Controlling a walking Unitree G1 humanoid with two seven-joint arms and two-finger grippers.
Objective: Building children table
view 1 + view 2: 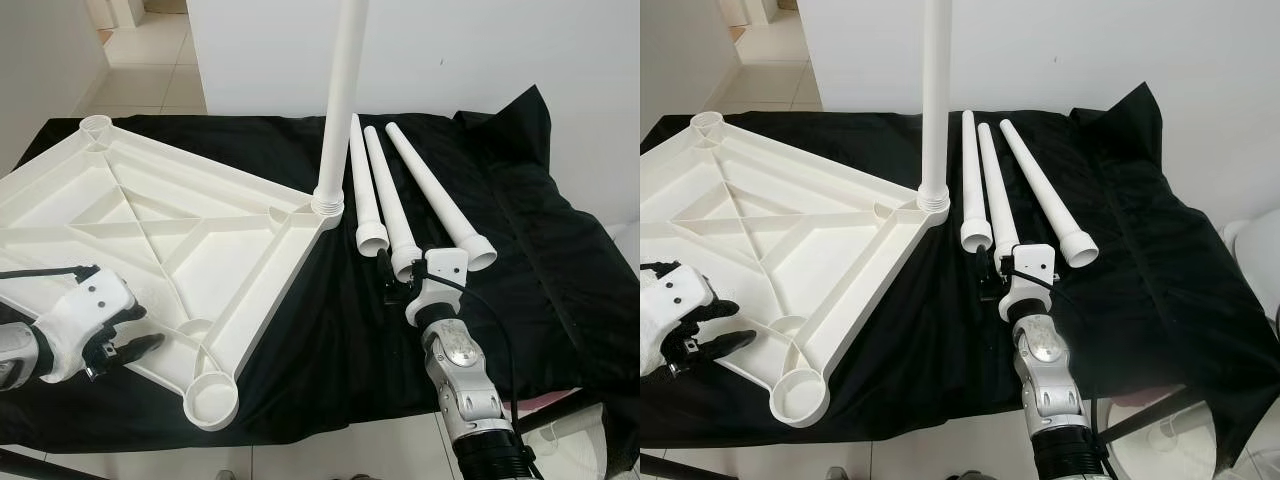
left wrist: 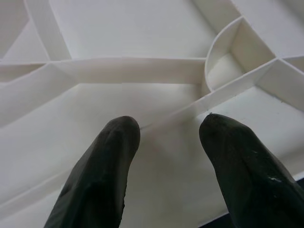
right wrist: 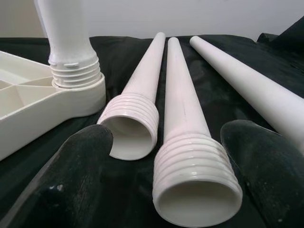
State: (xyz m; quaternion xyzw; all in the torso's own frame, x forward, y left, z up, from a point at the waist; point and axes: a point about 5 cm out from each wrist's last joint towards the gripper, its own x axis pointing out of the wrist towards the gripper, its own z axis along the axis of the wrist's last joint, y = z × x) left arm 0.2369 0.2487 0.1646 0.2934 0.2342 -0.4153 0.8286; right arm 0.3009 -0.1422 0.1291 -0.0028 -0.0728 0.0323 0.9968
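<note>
The white table panel [image 1: 150, 230] lies upside down on the black-draped tabletop [image 1: 540, 260], one leg [image 1: 340, 100] screwed upright. Three loose legs [image 1: 400, 200] lie beside it — right end effector [image 1: 400, 275] spread wide around the middle one's threaded end; left end effector [image 2: 166, 137] open over the panel's near edge.

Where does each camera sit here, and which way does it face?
Left eye, head: looks down at the upturned white plastic tabletop, one upright screwed-in white leg, both arms.
Right eye, head: same scene.
Left wrist: along the open left gripper over the tabletop's ribs.
Right wrist: along the open right gripper straddling the middle loose white threaded leg.
Shared: right wrist and eyes show three loose legs on black cloth.
</note>
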